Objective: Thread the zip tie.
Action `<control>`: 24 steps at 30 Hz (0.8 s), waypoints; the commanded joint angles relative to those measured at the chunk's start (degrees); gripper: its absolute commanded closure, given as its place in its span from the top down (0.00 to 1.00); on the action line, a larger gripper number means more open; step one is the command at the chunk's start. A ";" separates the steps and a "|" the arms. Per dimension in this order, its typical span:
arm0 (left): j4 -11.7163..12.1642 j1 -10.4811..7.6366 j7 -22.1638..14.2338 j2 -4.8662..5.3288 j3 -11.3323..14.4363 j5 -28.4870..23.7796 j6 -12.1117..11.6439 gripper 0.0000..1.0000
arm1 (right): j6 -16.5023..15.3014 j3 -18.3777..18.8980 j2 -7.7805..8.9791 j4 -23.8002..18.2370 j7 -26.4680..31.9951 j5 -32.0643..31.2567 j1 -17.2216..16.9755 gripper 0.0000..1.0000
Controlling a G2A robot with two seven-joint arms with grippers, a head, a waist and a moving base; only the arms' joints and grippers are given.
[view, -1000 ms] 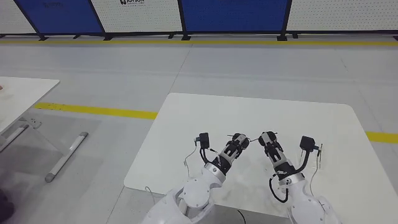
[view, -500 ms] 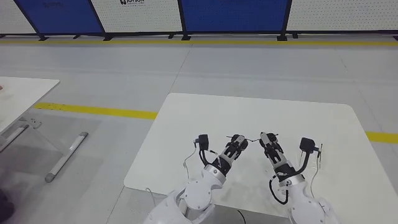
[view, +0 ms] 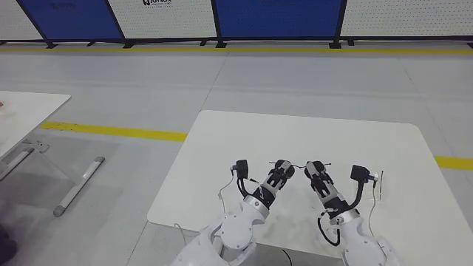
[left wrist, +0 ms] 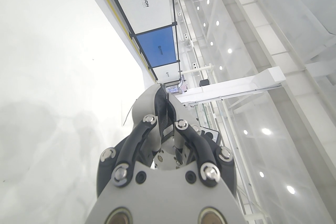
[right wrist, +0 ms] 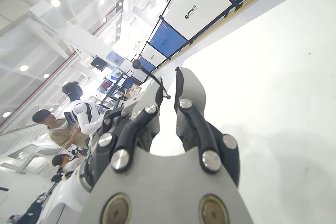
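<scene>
The black zip tie spans the short gap between my two grippers, well above the front of the white table. My left gripper is shut on one end; the thin strap runs between its pressed pads. My right gripper faces it from the right. Its fingers stand slightly apart, and the tie's free end lies in that gap, close to one pad. The tie's other end sticks out beyond the fingertips.
The tabletop around both arms is bare white. Its front edge lies close under the arms. A second table stands off to the left across the floor.
My right gripper has shifted a little to the left, closing the gap to the left gripper. The left gripper has stayed where it was, still holding the tie.
</scene>
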 commanded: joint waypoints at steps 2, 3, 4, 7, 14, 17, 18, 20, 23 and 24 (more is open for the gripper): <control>-0.09 0.01 -0.07 -0.08 -0.08 0.07 0.04 0.00 | 0.23 0.02 -0.04 0.03 -0.21 -0.01 0.15 0.00; -0.13 0.03 -0.13 -0.10 -0.11 0.11 0.05 0.00 | 0.26 0.01 -0.05 0.03 -0.30 -0.07 0.20 0.00; -0.21 0.06 -0.20 -0.12 -0.13 0.14 0.05 0.00 | 0.27 0.00 -0.06 0.04 -0.37 -0.13 0.24 0.00; -0.60 0.19 -0.96 -0.15 -0.15 0.23 -0.33 0.00 | 0.46 -0.10 -0.08 0.15 -0.07 -0.32 0.47 0.00; -1.24 0.30 -3.37 -0.21 -0.38 -0.99 -0.82 0.00 | -0.39 -0.20 -0.08 1.22 3.63 2.21 1.79 0.00; -1.24 0.34 -3.63 -0.23 -0.66 -1.09 -0.75 0.00 | -1.05 -0.18 -0.03 1.60 4.87 2.53 2.21 0.00; -1.18 0.34 -3.69 -0.24 -0.77 -1.16 -0.70 0.00 | -1.34 -0.10 0.01 1.76 5.37 2.67 2.37 0.00; -1.03 0.34 -3.58 -0.27 -0.97 -1.26 -0.59 0.00 | -1.76 -0.04 0.07 1.90 6.05 2.58 2.53 0.00; -0.90 0.28 -2.68 -0.33 -1.19 -0.46 -0.07 0.00 | -1.88 0.22 0.13 1.87 6.00 2.45 2.56 0.00; -0.92 0.27 -2.45 -0.34 -1.14 -0.02 0.18 0.00 | -1.83 0.29 0.14 1.77 5.86 2.31 2.53 0.00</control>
